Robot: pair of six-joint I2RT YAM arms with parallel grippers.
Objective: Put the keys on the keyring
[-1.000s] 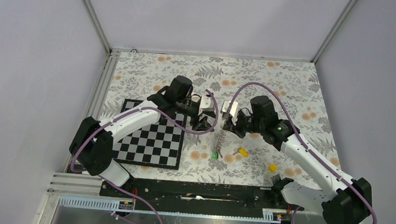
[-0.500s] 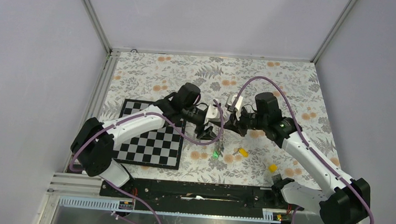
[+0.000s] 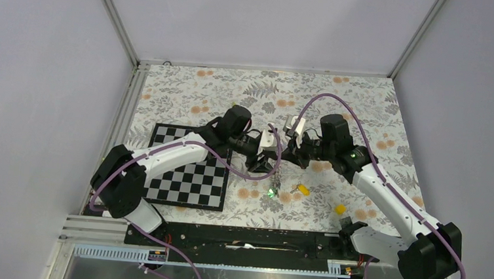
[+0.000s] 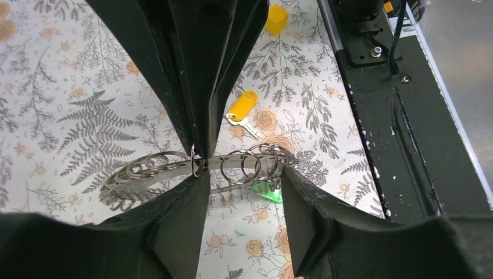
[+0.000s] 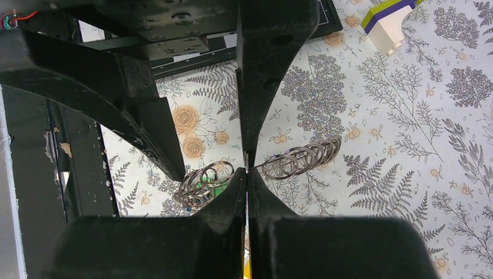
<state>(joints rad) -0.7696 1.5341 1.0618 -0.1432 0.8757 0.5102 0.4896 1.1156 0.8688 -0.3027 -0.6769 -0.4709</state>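
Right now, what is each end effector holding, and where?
Right end effector pinches the keyring mid-span, on its thin band. Left end effector stands open around the keyring, not clamped.

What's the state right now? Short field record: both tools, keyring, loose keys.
right tool: shut on keyring
left tool: open, keyring at its fingertips
yellow key: loose on table
green key: below keyring; whether it is on the ring is unclear
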